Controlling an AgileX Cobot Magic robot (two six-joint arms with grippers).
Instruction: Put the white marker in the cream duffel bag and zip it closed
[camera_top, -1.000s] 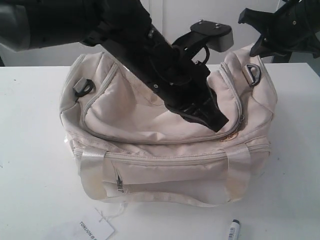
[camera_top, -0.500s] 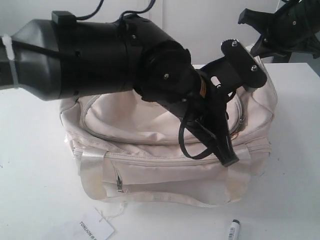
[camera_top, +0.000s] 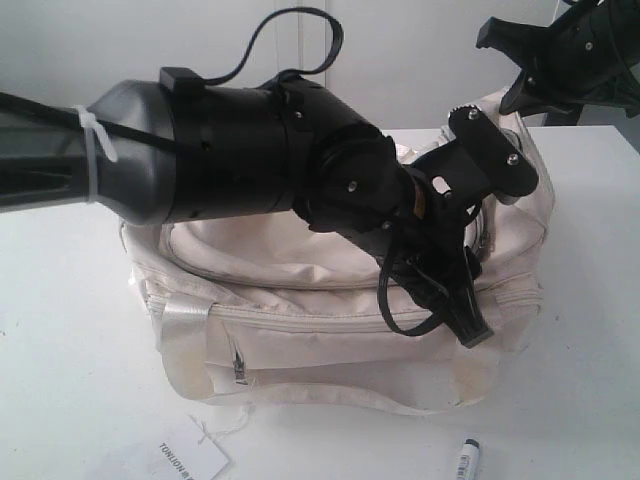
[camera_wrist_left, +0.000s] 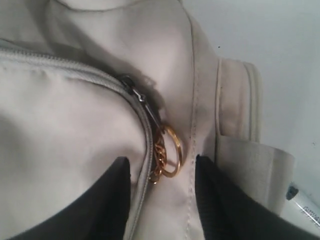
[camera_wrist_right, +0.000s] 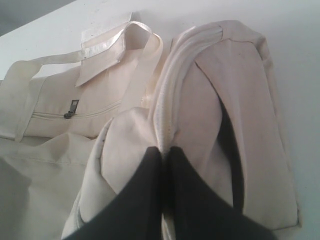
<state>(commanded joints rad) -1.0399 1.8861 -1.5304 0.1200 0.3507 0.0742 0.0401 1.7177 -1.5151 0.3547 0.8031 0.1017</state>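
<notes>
The cream duffel bag (camera_top: 300, 330) stands on the white table. The white marker (camera_top: 467, 462) lies on the table in front of the bag's right end, and its black cap also shows in the left wrist view (camera_wrist_left: 300, 200). My left gripper (camera_top: 472, 330) hangs at the bag's right front. It is open (camera_wrist_left: 162, 167), with the gold ring pull (camera_wrist_left: 172, 150) between its fingertips and untouched. In the right wrist view my right gripper (camera_wrist_right: 163, 151) is shut on a cream seam ridge at the bag's end (camera_wrist_right: 190, 75). In the exterior view both arms show.
A white paper tag (camera_top: 190, 458) with black print lies at the front edge, left of the marker. The left arm's bulky black body (camera_top: 250, 150) covers the bag's top. Bare white table (camera_top: 60, 330) lies left of the bag.
The left arm swung down and to the right, so its fingers went from the bag's top to its right front end. The right arm stayed put.
</notes>
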